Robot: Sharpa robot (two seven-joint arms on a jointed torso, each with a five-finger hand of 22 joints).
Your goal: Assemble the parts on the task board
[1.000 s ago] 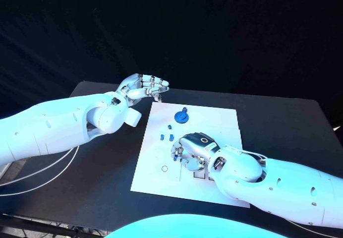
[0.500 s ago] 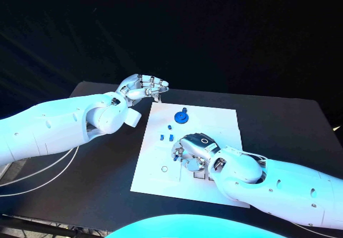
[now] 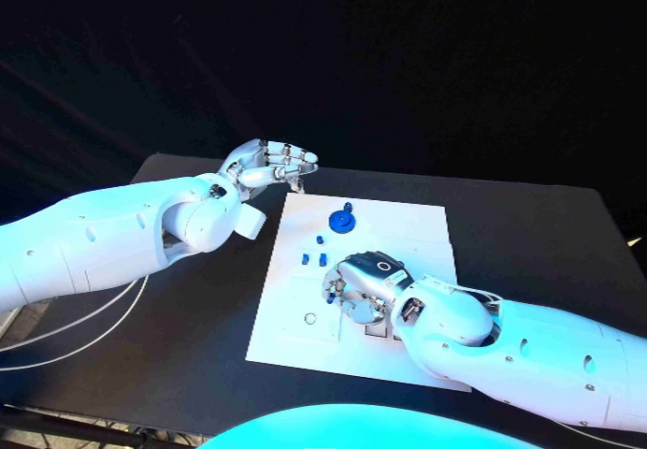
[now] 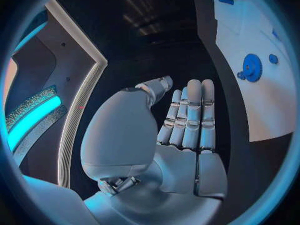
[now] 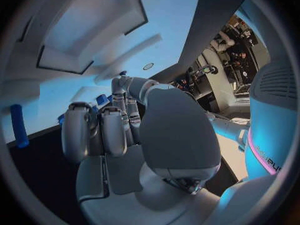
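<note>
While the right hand (image 3: 362, 282) is curling over small blue parts (image 3: 321, 259) on the task board (image 3: 418, 220), whether it is grasping one cannot be told. The left hand (image 3: 270, 166) is hovering partly open and empty beyond the board's far corner. Parts are looking light, rigid and slippery, calling for a fingertip pinch across the sides.

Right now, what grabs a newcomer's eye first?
The white task board mid-table, with the right hand down over its middle among small blue parts. Next, the round blue gear near the board's far edge. The left hand hangs curled off the board's far-left corner.

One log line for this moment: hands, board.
left hand: off board, empty | right hand: over task board, grasp unclear | blue gear: on board
</note>
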